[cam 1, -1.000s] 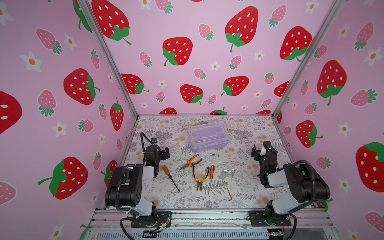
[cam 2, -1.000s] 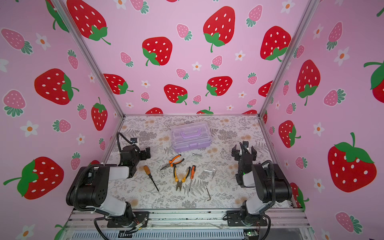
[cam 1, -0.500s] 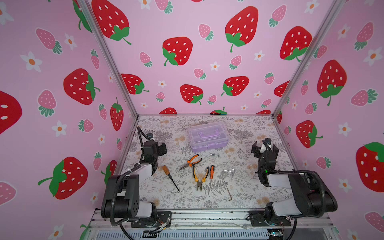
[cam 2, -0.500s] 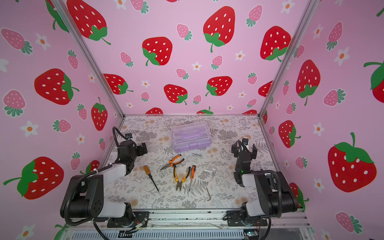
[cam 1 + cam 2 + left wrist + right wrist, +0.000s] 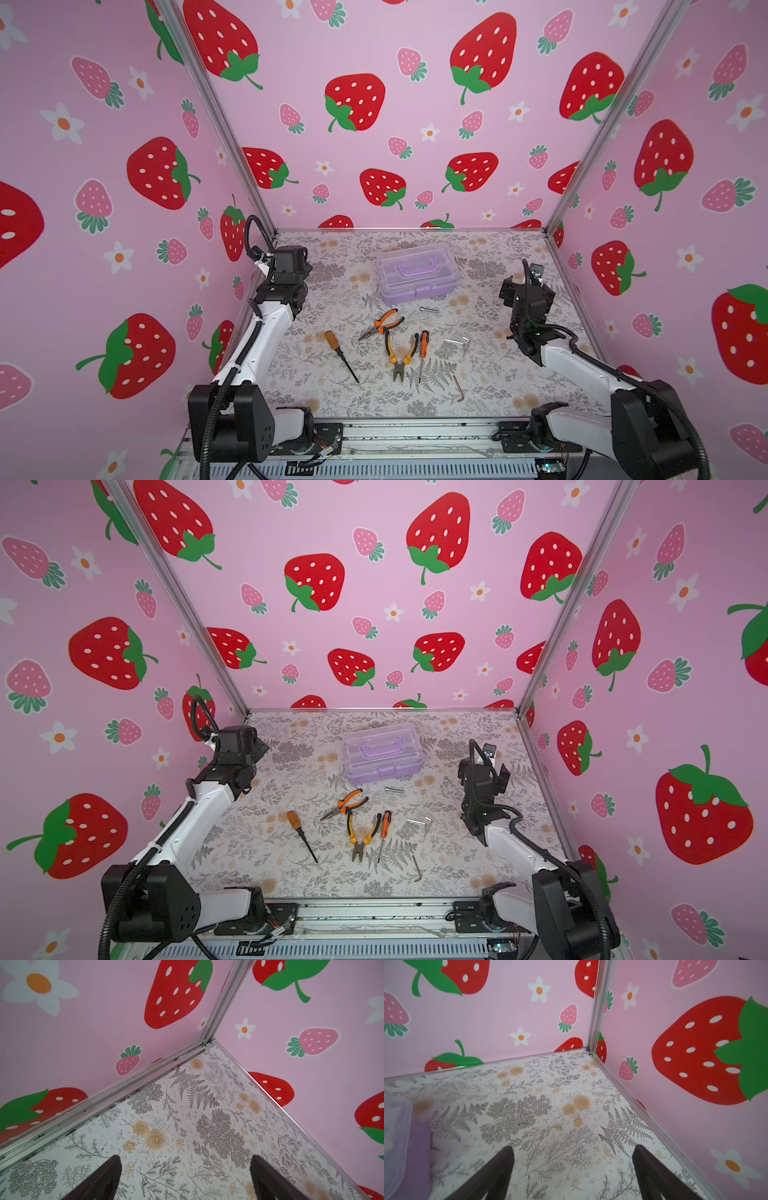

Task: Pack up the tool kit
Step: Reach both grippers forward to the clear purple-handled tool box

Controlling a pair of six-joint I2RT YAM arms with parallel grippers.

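The tool kit's lilac box (image 5: pixel 417 274) (image 5: pixel 382 756) stands shut at the back middle of the floral table, purple handle on its clear lid. In front of it lie orange-handled needle-nose pliers (image 5: pixel 382 324), a second pair of pliers (image 5: pixel 400 353), a brown-handled screwdriver (image 5: pixel 338 353), a small orange screwdriver (image 5: pixel 422 349) and silver hex keys (image 5: pixel 457 343) (image 5: pixel 458 388). My left gripper (image 5: pixel 185 1157) (image 5: pixel 299 270) is open and empty, left of the box, facing the back left corner. My right gripper (image 5: pixel 574 1148) (image 5: pixel 525 289) is open and empty, right of the box; the box's corner (image 5: pixel 396 1136) shows beside it.
A small silver bit (image 5: pixel 429 309) lies just in front of the box. Pink strawberry walls with metal frame posts (image 5: pixel 257 208) close in the table on three sides. The arm bases sit on a rail (image 5: pixel 415 436) at the front edge.
Both arms have stretched out from their folded pose, carrying the grippers up and toward the back of the table. The box and tools have not moved.
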